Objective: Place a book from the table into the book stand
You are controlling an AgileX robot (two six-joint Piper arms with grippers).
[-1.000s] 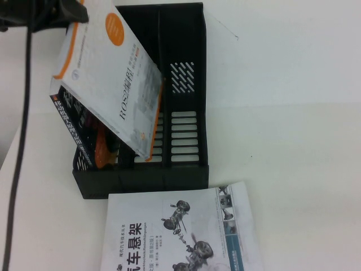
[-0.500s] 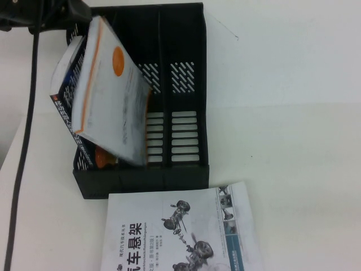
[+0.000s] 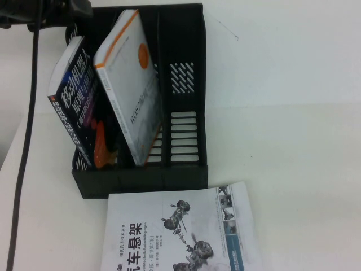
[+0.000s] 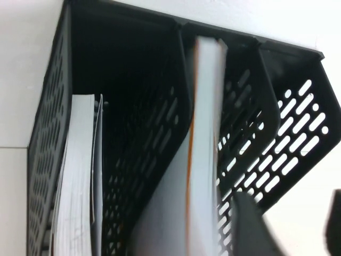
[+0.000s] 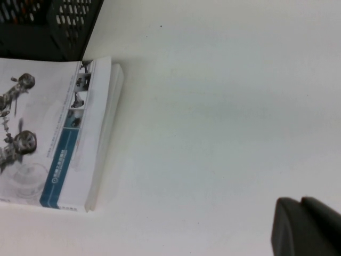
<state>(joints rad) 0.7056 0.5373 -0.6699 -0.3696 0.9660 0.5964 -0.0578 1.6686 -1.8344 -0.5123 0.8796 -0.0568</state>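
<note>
The black book stand [image 3: 186,164] has three slots. A white book with an orange edge [image 3: 132,96] stands leaning in the middle slot, free of any gripper. A dark blue book [image 3: 73,107] leans in the left slot. In the left wrist view the white book's pages [image 4: 205,133] show in the middle slot of the stand [image 4: 128,64]. My left gripper [image 4: 290,226] is open and empty, above and beside the stand. My left arm [image 3: 51,10] is at the far left. My right gripper [image 5: 306,226] is shut and empty over bare table.
A white book with car suspension pictures [image 3: 180,231] lies flat on the table in front of the stand; it also shows in the right wrist view [image 5: 48,133]. The stand's right slot [image 3: 185,84] holds nothing. A black cable [image 3: 22,152] hangs at the left edge.
The white and orange book has swung from lying tilted across the stand to standing in the middle slot. The dark blue book behind it now shows.
</note>
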